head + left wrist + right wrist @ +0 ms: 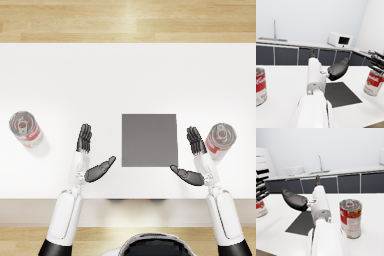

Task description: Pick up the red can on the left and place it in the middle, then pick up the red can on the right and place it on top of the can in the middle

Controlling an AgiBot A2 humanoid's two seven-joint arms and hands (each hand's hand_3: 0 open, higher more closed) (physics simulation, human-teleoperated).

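Observation:
The left red can (26, 129) stands upright on the white table (100, 75), well to the left of my left hand (89, 152); the left wrist view has it as the left can (259, 86). The right red can (220, 138) stands just beside the fingers of my right hand (194, 156), apart from them, and it is the right can (350, 218) in the right wrist view. A dark grey mat (149, 140) lies in the middle between both hands. Both hands are open and hold nothing.
The table's front edge (128, 200) runs just behind my wrists. Beyond the table stand dark cabinets with a sink tap (274, 28) and a white microwave (340, 40).

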